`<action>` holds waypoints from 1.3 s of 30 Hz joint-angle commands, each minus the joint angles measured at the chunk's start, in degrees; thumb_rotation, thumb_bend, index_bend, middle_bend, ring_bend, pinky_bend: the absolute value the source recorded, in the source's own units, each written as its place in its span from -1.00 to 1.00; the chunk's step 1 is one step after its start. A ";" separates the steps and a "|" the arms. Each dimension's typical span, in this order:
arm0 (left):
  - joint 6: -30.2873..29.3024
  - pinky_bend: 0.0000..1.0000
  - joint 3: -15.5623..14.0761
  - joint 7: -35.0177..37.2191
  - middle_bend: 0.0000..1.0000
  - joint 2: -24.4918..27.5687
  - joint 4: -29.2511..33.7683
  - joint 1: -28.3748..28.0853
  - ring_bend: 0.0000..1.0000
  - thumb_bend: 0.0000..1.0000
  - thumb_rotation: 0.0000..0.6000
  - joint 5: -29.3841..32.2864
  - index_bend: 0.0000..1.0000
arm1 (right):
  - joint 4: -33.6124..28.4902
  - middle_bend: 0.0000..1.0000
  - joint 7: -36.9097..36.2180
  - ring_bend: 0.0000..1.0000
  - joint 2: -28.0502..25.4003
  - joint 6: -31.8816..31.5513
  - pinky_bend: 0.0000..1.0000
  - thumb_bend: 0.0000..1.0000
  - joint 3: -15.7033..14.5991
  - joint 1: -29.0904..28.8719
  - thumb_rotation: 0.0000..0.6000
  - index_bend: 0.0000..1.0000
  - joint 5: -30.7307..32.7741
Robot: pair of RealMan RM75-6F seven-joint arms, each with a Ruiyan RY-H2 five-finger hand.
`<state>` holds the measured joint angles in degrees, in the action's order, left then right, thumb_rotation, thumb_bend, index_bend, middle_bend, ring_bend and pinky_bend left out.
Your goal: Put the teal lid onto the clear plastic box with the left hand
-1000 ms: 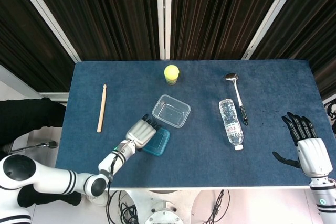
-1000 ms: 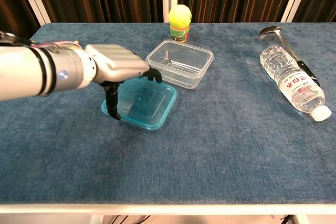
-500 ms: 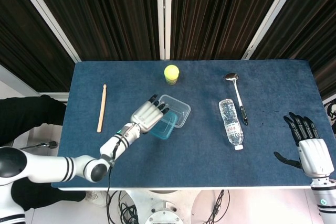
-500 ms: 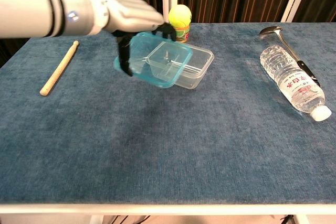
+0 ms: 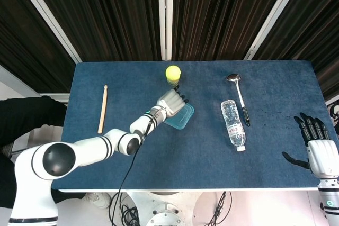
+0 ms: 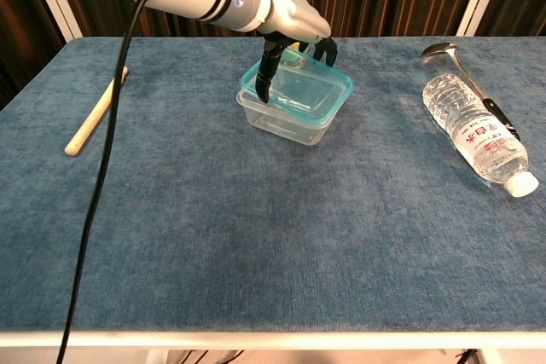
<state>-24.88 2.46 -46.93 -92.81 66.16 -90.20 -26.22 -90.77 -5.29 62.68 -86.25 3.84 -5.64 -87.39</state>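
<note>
holding one teal lid (image 6: 300,89) over one clear plastic box (image 6: 286,120), left hand (image 6: 292,20)

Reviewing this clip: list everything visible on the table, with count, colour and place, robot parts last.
teal lid: 1, teal, on top of the box, held by the left hand
clear plastic box: 1, clear, table centre, under the lid
yellow container: 1, yellow-green, far edge behind the box
wooden stick: 1, tan, table's left side
water bottle: 1, clear, lying right of centre
ladle: 1, silver with black handle, beside the bottle
left hand: 1, grey with black fingers, grips the lid
right hand: 1, fingers spread, holds nothing, right table edge
</note>
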 commanded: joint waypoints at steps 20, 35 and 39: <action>3.25 -0.94 -7.88 11.38 -0.40 -1.94 -5.04 -6.29 -0.64 -0.81 1.00 -0.81 -0.35 | -0.05 -1.00 0.35 -1.00 0.27 0.74 -1.00 -0.86 0.59 -0.30 1.00 -1.00 0.56; -0.85 -0.94 -13.97 12.36 -0.41 -1.74 -1.80 -10.44 -0.64 -0.82 1.00 7.14 -0.39 | 0.06 -1.00 -0.16 -1.00 0.18 0.38 -1.00 -0.86 0.48 -0.03 1.00 -1.00 0.08; -2.27 -0.94 -14.62 12.11 -0.42 -1.27 0.22 -11.30 -0.64 -0.82 1.00 8.91 -0.39 | 0.16 -1.00 -0.40 -1.00 0.12 0.16 -1.00 -0.86 0.41 0.16 1.00 -1.00 -0.01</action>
<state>-26.71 -11.82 -34.66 -94.32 65.76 -101.09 -17.90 -90.61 -5.70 62.80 -86.08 4.25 -5.48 -87.40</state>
